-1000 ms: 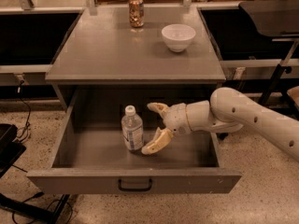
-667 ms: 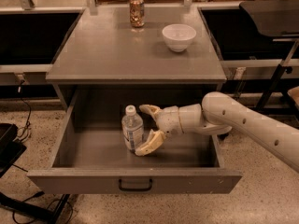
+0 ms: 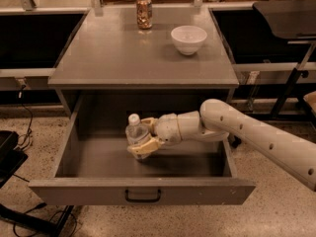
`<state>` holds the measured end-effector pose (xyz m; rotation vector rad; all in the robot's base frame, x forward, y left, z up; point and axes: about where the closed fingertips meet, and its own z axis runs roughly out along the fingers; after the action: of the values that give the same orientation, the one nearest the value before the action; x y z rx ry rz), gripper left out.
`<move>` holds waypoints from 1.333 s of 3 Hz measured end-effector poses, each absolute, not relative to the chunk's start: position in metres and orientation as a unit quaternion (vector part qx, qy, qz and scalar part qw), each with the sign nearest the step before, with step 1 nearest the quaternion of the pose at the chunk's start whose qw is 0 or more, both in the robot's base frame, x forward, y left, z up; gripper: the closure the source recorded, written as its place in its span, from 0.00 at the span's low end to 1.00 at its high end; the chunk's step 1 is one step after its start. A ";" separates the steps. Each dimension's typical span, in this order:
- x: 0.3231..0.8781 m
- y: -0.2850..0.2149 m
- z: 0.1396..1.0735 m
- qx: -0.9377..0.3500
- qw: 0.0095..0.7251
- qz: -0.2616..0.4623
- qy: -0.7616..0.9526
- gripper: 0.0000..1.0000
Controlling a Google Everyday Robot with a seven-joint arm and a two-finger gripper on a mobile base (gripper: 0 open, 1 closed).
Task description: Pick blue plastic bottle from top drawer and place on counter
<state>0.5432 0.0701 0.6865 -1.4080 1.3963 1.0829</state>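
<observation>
The jaws stand narrow, one finger on the far side of the bottle (image 3: 133, 131) and one on its near side, and they appear closed on its body below the white cap. The gripper (image 3: 140, 136) reaches in from the right, low inside the open drawer (image 3: 143, 192), with the bottle upright left of the drawer's middle and its base at or just above the floor; I cannot tell which. The hold looks low and side-on, so the thin plastic may buckle or slip, and the bottle could tilt out as it rises. The counter (image 3: 123, 58) overhangs the far part of the drawer, so a straight lift risks knocking the cap or the arm (image 3: 256, 137) against its near edge. On top, the can (image 3: 144, 12) stands far back, the bowl nearer the front.
</observation>
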 end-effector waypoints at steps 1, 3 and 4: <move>0.546 0.082 0.685 -0.573 0.422 0.439 0.549 0.66; 0.579 0.097 0.778 -0.613 0.385 0.407 0.557 1.00; 0.607 0.128 0.865 -0.613 0.389 0.396 0.562 1.00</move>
<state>0.6068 0.1277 0.8654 -1.5583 1.4293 1.0073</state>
